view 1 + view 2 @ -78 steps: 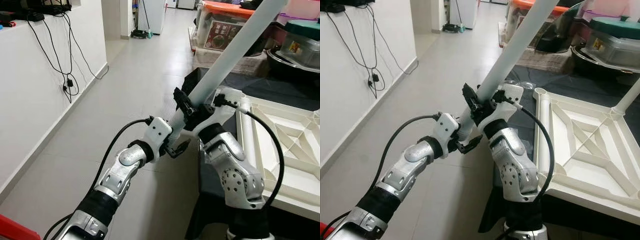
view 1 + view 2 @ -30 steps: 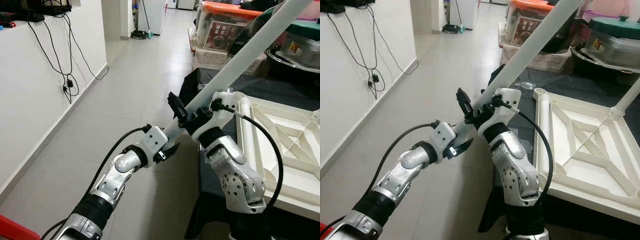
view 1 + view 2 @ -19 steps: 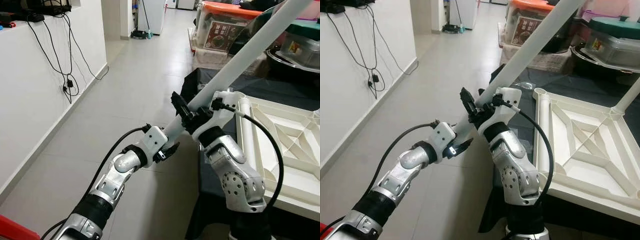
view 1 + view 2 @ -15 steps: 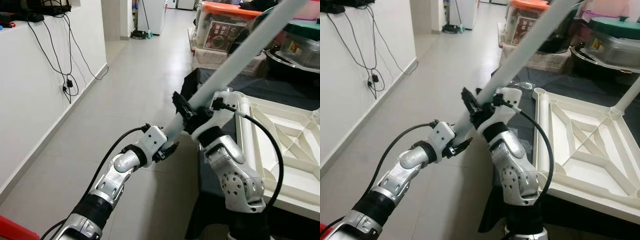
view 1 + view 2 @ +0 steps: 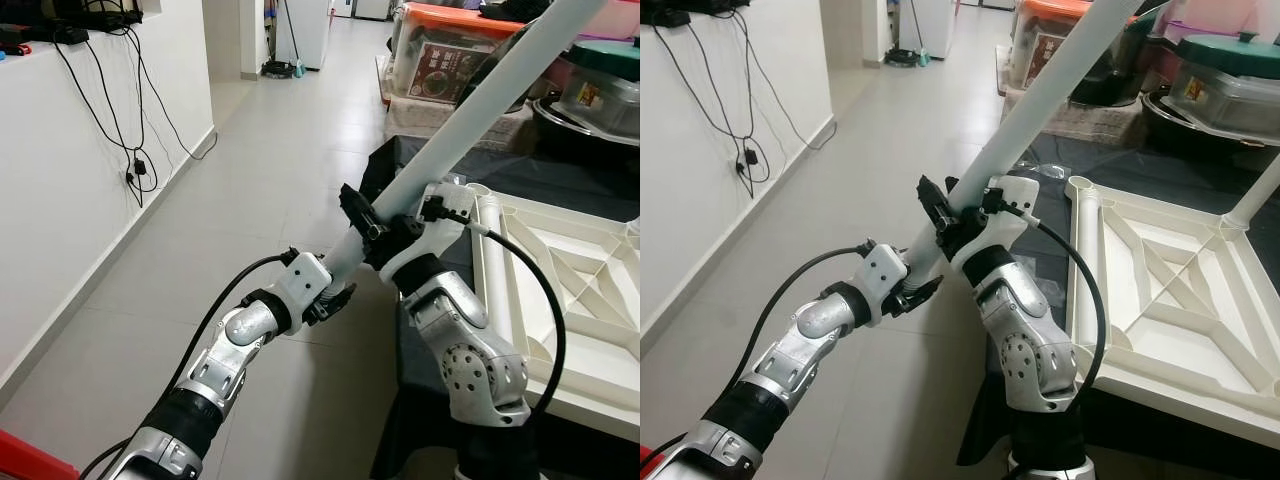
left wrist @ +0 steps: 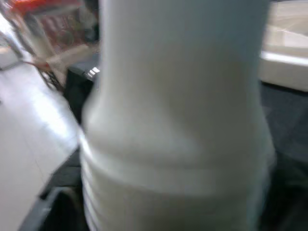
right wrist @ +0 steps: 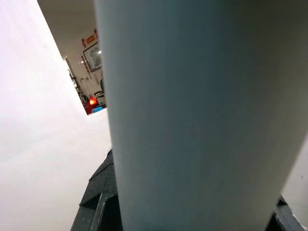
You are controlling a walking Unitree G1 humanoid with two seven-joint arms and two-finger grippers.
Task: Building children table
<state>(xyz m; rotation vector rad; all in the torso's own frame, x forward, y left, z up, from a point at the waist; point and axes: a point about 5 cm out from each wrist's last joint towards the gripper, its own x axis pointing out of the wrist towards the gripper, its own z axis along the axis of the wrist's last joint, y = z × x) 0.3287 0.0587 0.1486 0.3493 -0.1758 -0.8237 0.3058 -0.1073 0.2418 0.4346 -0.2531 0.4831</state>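
Head views: both grippers clasped a white leg (image 5: 470, 105) slanting over the floor, left gripper (image 5: 335, 290) at its lower end, right gripper (image 5: 375, 228) higher, beside the upturned tabletop (image 5: 1180, 290). Wrist views: the leg loomed close between each claw's fingers

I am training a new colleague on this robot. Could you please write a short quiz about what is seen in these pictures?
1. True or false: the white table leg stands upright in a corner socket of the table top.
2. Which gripper holds the leg at its lower end? A) left gripper B) right gripper C) neither
3. Fill in: the white table top lies ______, its ribbed underside facing up.

Key
1. False: it is tilted, held in the air by both grippers.
2. A: the left gripper grips the lower end; the right gripper clamps just above it.
3. upside down
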